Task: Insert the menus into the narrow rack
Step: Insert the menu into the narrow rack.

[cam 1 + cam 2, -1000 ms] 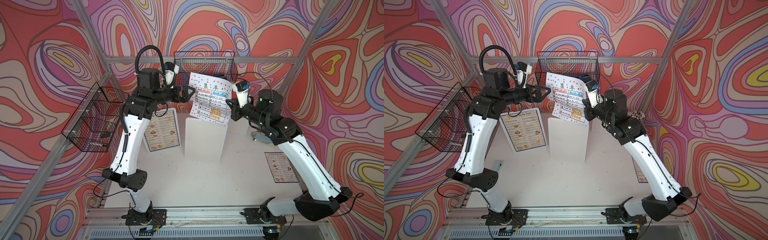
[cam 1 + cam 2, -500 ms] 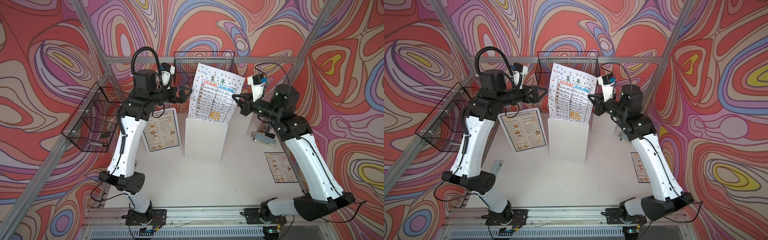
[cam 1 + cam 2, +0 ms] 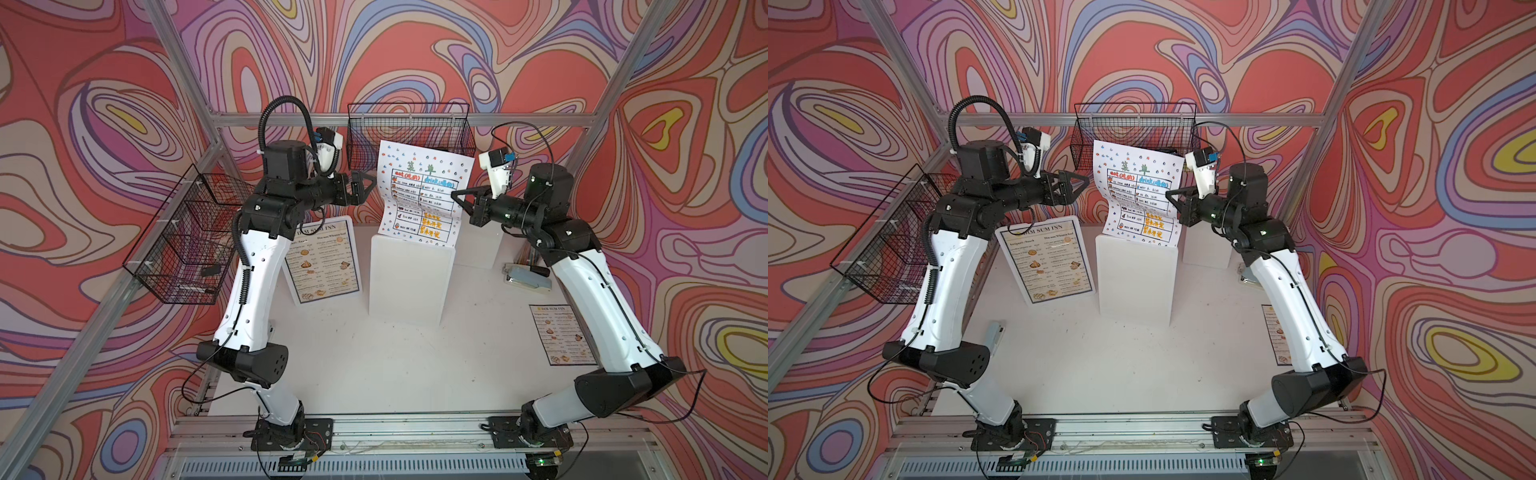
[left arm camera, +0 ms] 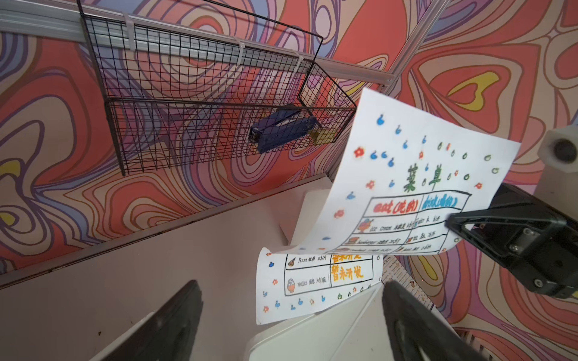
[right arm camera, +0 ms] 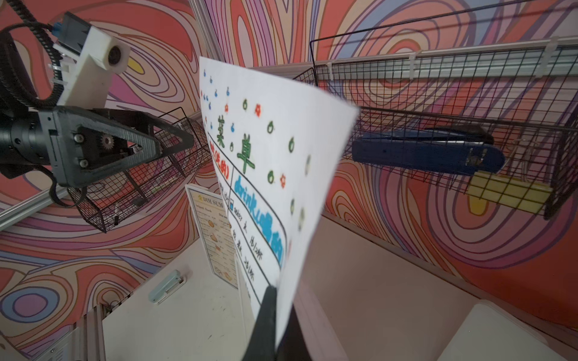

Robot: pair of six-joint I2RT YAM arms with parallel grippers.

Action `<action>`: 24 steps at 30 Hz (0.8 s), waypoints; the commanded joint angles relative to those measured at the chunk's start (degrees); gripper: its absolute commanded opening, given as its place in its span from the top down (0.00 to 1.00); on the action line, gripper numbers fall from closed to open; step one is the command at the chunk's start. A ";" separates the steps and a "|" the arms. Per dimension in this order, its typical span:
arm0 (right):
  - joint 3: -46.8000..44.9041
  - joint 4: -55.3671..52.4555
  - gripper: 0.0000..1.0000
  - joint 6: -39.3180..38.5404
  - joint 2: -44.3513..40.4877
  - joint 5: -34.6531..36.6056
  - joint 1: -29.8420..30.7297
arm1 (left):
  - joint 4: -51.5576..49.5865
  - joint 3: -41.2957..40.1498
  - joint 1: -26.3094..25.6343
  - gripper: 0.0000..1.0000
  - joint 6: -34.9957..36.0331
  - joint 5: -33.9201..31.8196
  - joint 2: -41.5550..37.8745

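Observation:
The white menu (image 3: 424, 195) (image 3: 1138, 195) with the icon-dotted border hangs upright and bowed. My right gripper (image 3: 455, 195) (image 5: 275, 290) is shut on its right edge. Its lower edge rests at the top of the white narrow rack (image 3: 409, 282) (image 4: 328, 331); I cannot tell whether it sits in the slot. My left gripper (image 3: 372, 183) (image 4: 292, 283) is open just left of the sheet, holding nothing. A large DIM SUM INN menu (image 3: 322, 259) stands left of the rack. A smaller one (image 3: 561, 334) lies at the right, beside my right arm.
A wire basket (image 3: 409, 133) on the back wall holds a blue stapler (image 4: 281, 129). Another wire basket (image 3: 187, 241) hangs on the left wall. A grey stapler (image 3: 525, 278) lies at the back right, a pale one (image 5: 165, 286) near the left arm. A second white block (image 3: 1206, 249) stands behind the rack.
My right arm swung outward and turned the white menu upright. The sheet then sank and now bows over the rack. My left gripper stayed open, almost in place.

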 commanded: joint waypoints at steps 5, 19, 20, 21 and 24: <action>0.45 0.21 1.00 -0.07 -1.97 0.12 -0.11 | 3.22 -0.92 0.73 0.08 0.93 1.93 -0.56; -14.31 19.34 1.00 12.86 -11.03 -5.45 -1.82 | 4.39 -2.71 0.73 0.09 0.75 2.45 -2.14; -14.66 19.99 1.00 13.50 -10.96 -5.13 -1.86 | 4.48 -2.83 0.73 0.09 0.75 2.42 -2.19; -14.79 20.46 1.00 13.82 -10.88 -4.90 -1.91 | 4.40 -2.93 0.78 0.09 0.80 2.43 -2.28; -14.53 20.87 1.00 14.33 -10.16 -4.96 -1.91 | 4.52 -3.23 0.82 0.09 0.84 2.34 -2.54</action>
